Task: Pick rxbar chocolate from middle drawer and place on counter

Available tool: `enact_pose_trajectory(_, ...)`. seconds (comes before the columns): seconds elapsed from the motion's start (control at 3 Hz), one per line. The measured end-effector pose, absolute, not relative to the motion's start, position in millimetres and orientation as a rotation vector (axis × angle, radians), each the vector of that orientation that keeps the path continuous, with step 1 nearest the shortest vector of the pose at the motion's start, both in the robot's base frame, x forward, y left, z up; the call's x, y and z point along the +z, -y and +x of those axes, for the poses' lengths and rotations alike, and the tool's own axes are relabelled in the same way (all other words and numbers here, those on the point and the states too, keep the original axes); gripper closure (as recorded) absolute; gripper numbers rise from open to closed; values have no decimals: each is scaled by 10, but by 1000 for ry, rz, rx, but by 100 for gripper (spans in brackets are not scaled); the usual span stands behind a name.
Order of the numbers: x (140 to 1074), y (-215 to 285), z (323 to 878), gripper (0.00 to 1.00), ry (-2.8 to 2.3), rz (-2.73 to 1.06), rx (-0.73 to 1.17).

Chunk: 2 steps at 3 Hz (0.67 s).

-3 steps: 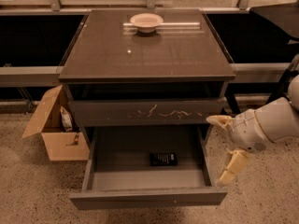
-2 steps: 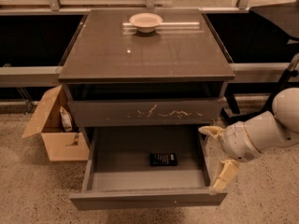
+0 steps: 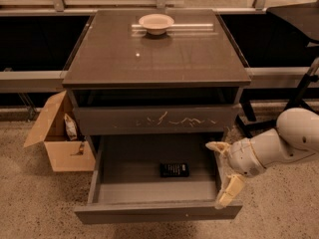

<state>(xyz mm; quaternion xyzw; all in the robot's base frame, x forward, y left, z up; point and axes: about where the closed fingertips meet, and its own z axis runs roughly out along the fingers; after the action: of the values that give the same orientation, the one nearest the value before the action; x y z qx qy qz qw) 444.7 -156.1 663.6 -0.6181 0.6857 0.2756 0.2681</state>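
Observation:
The rxbar chocolate [image 3: 174, 170] is a small flat black wrapper lying on the grey floor of the open middle drawer [image 3: 114, 183], right of centre. My gripper [image 3: 223, 171] is open, its two pale fingers spread one above the other over the drawer's right side wall, to the right of the bar and apart from it. The white arm reaches in from the right. The counter [image 3: 159, 54] is the glossy dark slab on top of the cabinet.
A pale round bowl [image 3: 156, 22] sits at the back of the counter. A drawer front with pale scratch marks [image 3: 154, 119] is shut above the open drawer. An open cardboard box [image 3: 57, 136] stands on the floor at the left. A dark stand leg [image 3: 299, 96] is at the right.
My gripper and arm have moved down, over the open drawer's right side. The bar has not moved.

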Motion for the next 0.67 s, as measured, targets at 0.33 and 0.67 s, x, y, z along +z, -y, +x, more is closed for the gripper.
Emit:
enact_pose_trajectory(0.33,6520,1556,4490,0,-1870,-1679,740)
enact_pose_trajectory(0.67,6203,1634,4701,0,-1869,-1724,711)
